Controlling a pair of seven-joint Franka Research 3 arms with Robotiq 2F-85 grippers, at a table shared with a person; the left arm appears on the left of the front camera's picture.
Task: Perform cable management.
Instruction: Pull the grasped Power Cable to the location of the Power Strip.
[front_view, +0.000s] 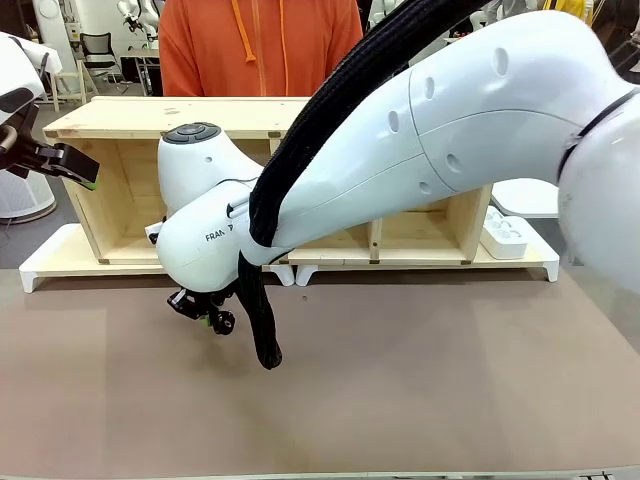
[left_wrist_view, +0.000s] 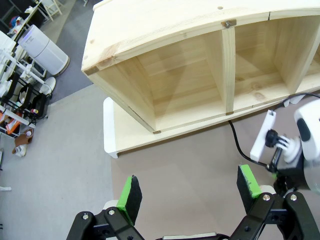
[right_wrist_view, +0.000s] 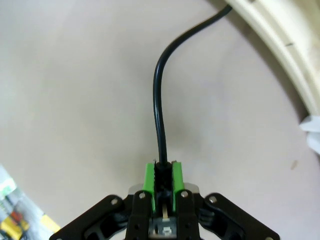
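The cable (right_wrist_view: 159, 100) is a thin black cord. In the right wrist view it runs from between my green pads (right_wrist_view: 149, 180) up toward a white rim at the top right. My right gripper (right_wrist_view: 162, 167) is shut on it, low over the brown table (front_view: 420, 380) in front of the wooden shelf (front_view: 130, 118). The left wrist view shows the cable (left_wrist_view: 239, 142) coming out from under the shelf (left_wrist_view: 165, 40) and curving toward the right gripper (left_wrist_view: 279, 159). My left gripper (left_wrist_view: 189, 187) is open with nothing in it. It hangs at the shelf's left end (front_view: 82, 165).
The shelf stands on a white base board (front_view: 60, 255) along the far side. A white power strip (front_view: 503, 233) lies on that board at the right end. A person in an orange hoodie (front_view: 260, 45) stands behind the shelf. My right arm's thick braided sleeve (front_view: 262, 330) hangs near the gripper.
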